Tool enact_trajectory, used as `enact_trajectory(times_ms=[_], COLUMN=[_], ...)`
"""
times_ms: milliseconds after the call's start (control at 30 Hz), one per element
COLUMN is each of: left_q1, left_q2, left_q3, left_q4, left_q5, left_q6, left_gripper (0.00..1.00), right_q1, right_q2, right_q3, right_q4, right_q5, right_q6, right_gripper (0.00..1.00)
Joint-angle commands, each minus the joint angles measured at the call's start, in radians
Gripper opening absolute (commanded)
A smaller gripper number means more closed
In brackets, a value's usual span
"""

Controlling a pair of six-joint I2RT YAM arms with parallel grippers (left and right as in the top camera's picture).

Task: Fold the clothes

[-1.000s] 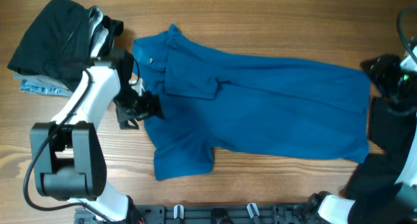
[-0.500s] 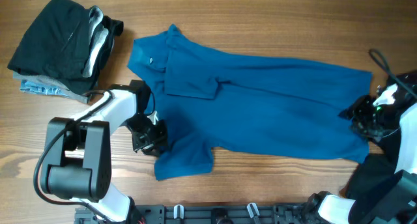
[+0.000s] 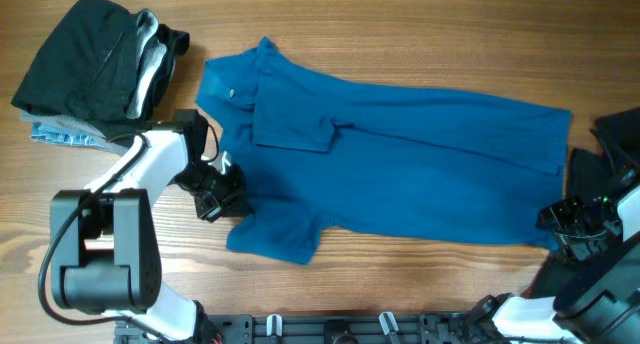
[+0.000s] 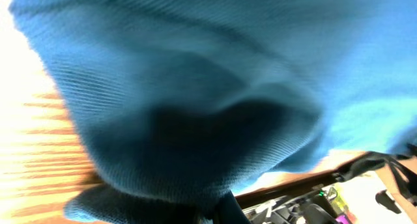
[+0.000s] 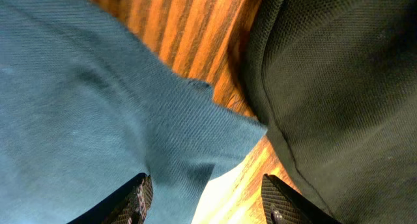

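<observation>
The left arm (image 3: 150, 162) has white links between black joint housings – a thin black cable (image 3: 43, 269) loops by its dark grey shoulder block (image 3: 105, 249). The right arm (image 3: 585, 224) is mostly black, with a tiny green light (image 3: 604, 199); its fingertips (image 5: 138, 198) are black and textured.

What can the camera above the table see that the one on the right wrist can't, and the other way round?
Only overhead: the whole royal-blue collared shirt spread out, the pile of black and grey clothes, the left robot arm. Only right wrist: the fine weave of the cloth near the shirt's hem corner. Both: blue shirt, wooden table, dark fabric beside the hem.
</observation>
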Motion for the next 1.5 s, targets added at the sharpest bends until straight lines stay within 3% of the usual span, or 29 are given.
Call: enact_trajectory(times_ms=[0, 267, 433, 500, 600, 633, 667, 733, 833, 933, 1033, 1233, 1267, 1333, 1367, 1400, 1433, 1467], left_q1=[0.004, 0.004, 0.004, 0.004, 0.004, 0.004, 0.004, 0.004, 0.004, 0.004, 0.004, 0.004, 0.004, 0.004, 0.004, 0.004, 0.004, 0.004], left_q2=[-0.065, -0.277, -0.297, -0.297, -0.297, -0.297, -0.297, -0.297, -0.297, -0.297, -0.297, -0.297, -0.297, -0.297, -0.297, -0.297, -0.297, -0.297], left_q3=[0.068, 0.133, 0.133, 0.133, 0.133, 0.133, 0.133, 0.133, 0.133, 0.133, 0.133, 0.133, 0.133, 0.133, 0.133, 0.133, 0.133, 0.133], left_q4=[0.007, 0.138, 0.231, 0.241, 0.241, 0.241, 0.241, 0.241, 0.242, 0.240, 0.237, 0.238, 0.238, 0.238, 0.238, 0.238, 0.238, 0.241], left_q5=[0.058, 0.092, 0.089, 0.076, 0.072, 0.072, 0.072, 0.072, 0.072, 0.072, 0.072, 0.072, 0.072, 0.072, 0.072, 0.072, 0.072, 0.072], left_q6=[0.032, 0.023, 0.019, 0.004, 0.004, 0.004, 0.004, 0.004, 0.004, 0.004, 0.004, 0.004, 0.004, 0.004, 0.004, 0.004, 0.004, 0.004], left_gripper=[0.04, 0.04, 0.04, 0.04, 0.04, 0.04, 0.04, 0.04, 0.04, 0.04, 0.04, 0.04, 0.04, 0.04, 0.04, 0.04, 0.04, 0.04], right_q1=[-0.003, -0.003, -0.003, -0.005, -0.006, -0.006, -0.006, -0.006, -0.006, -0.019, -0.062, -0.126, -0.126, -0.126, -0.126, -0.126, -0.124, -0.122], right_q2=[0.054, 0.066, 0.055, 0.047, 0.046, 0.046, 0.046, 0.046, 0.046, 0.038, -0.013, -0.052, -0.052, -0.052, -0.052, -0.052, -0.052, -0.051], right_q3=[-0.010, -0.010, -0.005, -0.004, -0.002, -0.002, -0.002, -0.002, -0.002, -0.002, -0.001, -0.001, -0.002, -0.002, -0.002, -0.003, -0.006, -0.019], right_q4=[0.000, 0.014, -0.003, 0.010, 0.064, 0.080, 0.106, 0.151, 0.181, 0.119, 0.067, 0.000, -0.007, -0.010, -0.010, -0.009, -0.006, 0.010], right_q5=[0.050, -0.006, -0.071, -0.066, -0.110, -0.135, -0.194, -0.309, -0.400, -0.400, -0.395, -0.154, -0.142, -0.112, -0.111, -0.111, -0.116, -0.136], right_q6=[0.026, -0.018, -0.054, -0.053, -0.085, -0.099, -0.137, -0.182, -0.240, -0.236, -0.237, -0.147, -0.132, -0.103, -0.103, -0.103, -0.103, -0.103], right_gripper=[0.48, 0.48, 0.47, 0.42, 0.12, 0.11, 0.13, 0.36, 0.42, 0.36, 0.36, 0.34, 0.31, 0.04, 0.04, 0.11, 0.29, 0.31])
